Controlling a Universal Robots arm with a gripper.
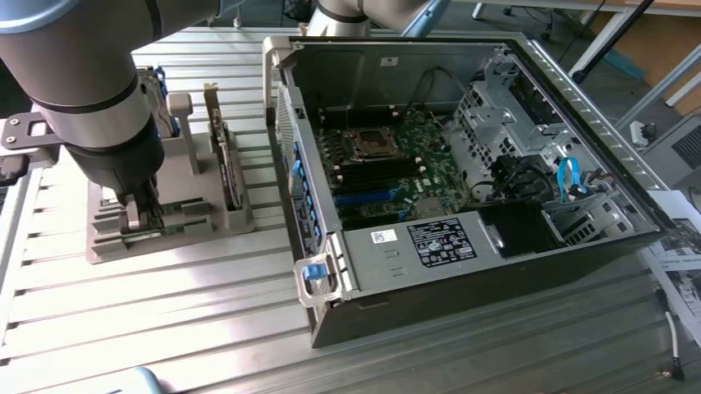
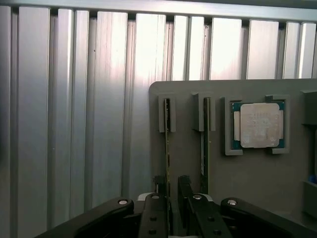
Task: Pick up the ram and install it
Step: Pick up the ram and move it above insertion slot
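The gripper (image 2: 171, 179) hangs low over the grey holder (image 2: 247, 178), which sits at the exterior view's left on the ribbed metal table (image 1: 164, 312). Its fingers (image 2: 159, 184) are slightly spread, one on each side of the ram (image 2: 167, 144). A thin dark gap shows between the stick and one finger, so it is straddled, not pinched. The ram stands on edge in its slot in the holder. A second stick (image 2: 203, 144) stands in the next slot, just beside it and parallel. Past that one, a square processor (image 2: 258, 125) lies flat in its own recess. In the exterior view, the open case (image 1: 438, 271) fills the centre and right of the frame, its motherboard (image 1: 405, 156) exposed. It sits well apart from the gripper (image 1: 143, 215).
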